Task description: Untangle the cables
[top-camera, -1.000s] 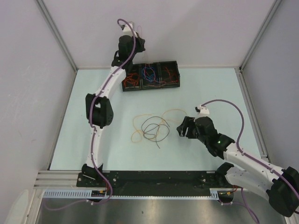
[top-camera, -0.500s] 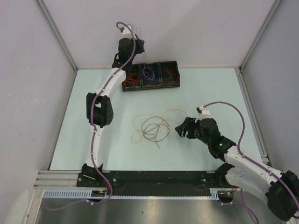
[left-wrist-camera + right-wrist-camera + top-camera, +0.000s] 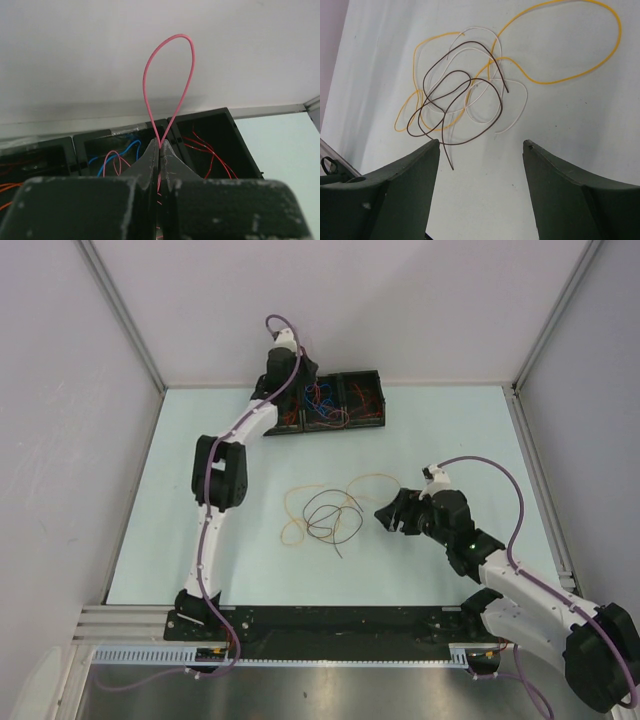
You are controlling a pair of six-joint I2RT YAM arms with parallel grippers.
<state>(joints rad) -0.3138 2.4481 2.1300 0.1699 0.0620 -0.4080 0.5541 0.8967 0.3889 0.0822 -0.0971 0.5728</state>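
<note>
A tangle of cables lies mid-table: a dark brown cable (image 3: 451, 102), an orange-yellow cable (image 3: 580, 74) and a thin white cable (image 3: 517, 115), all looped over one another; the tangle also shows in the top view (image 3: 330, 512). My right gripper (image 3: 481, 165) is open and empty, just right of the tangle in the top view (image 3: 385, 517). My left gripper (image 3: 159, 150) is shut on a pink-red cable (image 3: 170, 65) whose loop stands up above the fingertips. It hangs over the black tray (image 3: 370, 375) at the back.
The black tray (image 3: 245, 150) has three compartments holding orange (image 3: 10, 187), blue and pink (image 3: 117, 152), and red (image 3: 212, 160) wires. White walls enclose the table on the left, back and right. The arm bases sit on a black rail (image 3: 330, 625) at the near edge.
My left arm has swung right and down toward the tray, from behind its left end to over its left and middle compartments. My right gripper has stayed almost where it was.
</note>
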